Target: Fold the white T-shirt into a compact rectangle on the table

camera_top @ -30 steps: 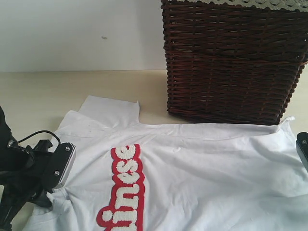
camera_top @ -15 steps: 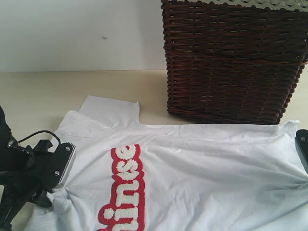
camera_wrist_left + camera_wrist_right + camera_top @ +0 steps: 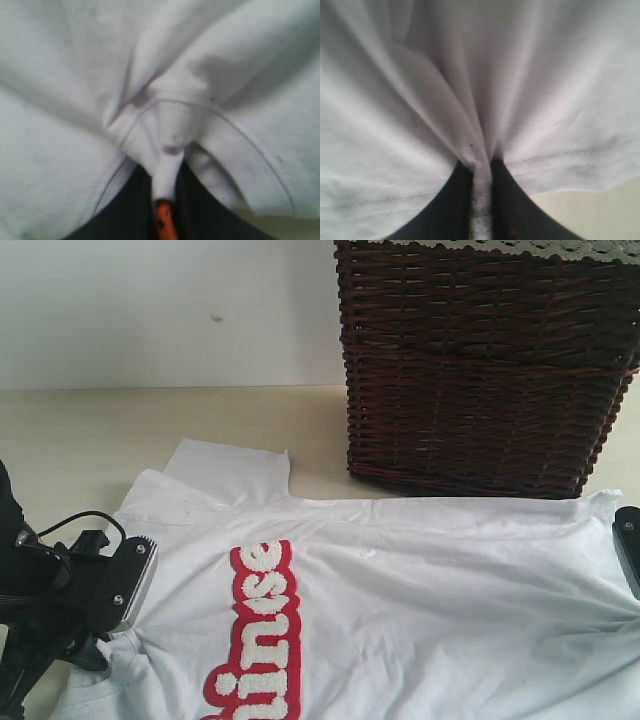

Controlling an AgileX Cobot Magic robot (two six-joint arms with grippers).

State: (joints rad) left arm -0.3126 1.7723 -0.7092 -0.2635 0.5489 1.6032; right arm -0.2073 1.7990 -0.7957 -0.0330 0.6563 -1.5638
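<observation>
Both grippers now pinch the white T-shirt (image 3: 420, 610). The left gripper (image 3: 167, 197) holds a seamed edge. The right gripper (image 3: 481, 200), spread a second ago, has just clamped the hem, bunching the cloth. The shirt lies unfolded on the table (image 3: 90, 435), ready for the first fold. A wicker basket (image 3: 480, 370) stands just beyond it, with a white wall (image 3: 150, 310) behind.
</observation>
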